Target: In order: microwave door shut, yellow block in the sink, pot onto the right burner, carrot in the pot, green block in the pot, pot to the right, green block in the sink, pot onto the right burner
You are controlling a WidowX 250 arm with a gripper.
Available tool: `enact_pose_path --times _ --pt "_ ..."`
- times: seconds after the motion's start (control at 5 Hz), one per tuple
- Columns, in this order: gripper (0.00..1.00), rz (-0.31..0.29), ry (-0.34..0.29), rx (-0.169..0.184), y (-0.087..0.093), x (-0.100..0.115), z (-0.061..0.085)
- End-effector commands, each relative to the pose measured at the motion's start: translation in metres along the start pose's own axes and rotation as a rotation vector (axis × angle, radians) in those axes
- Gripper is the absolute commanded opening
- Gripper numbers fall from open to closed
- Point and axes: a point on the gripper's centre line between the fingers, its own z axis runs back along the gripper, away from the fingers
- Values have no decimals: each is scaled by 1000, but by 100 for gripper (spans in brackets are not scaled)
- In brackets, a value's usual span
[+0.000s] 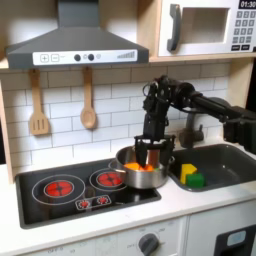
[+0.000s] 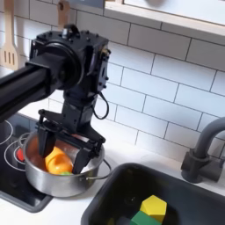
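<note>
Shiny steel pot (image 2: pixel 39 176), orange carrot (image 2: pixel 58 162), yellow block (image 2: pixel 154 207) — dark grey sink (image 1: pixel 235 165)

My arm (image 1: pixel 195 98) was matte black all over in both exterior views, built from boxy servo blocks joined by flat brackets. In the second exterior view the wrist housing (image 2: pixel 75 60) was a chunky black cube with rounded corners, small screw heads dotting its face and a short black cable looping down along its right side. Below it my gripper (image 2: pixel 63 155) was black as well, two flat, narrow fingers (image 2: pixel 85 156) hanging from a wide crossbar. In the first exterior view the long forearm link was plain black, and I could make out no markings on it.
</note>
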Motion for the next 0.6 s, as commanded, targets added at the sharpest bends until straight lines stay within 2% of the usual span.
enact_pose_path --times 0.0,0.2,0.4 --pt "100 96 23 10 6 2 -9" --pt "100 46 6 0 11 5 -12" --pt "100 -110 -39 17 36 4 -18"
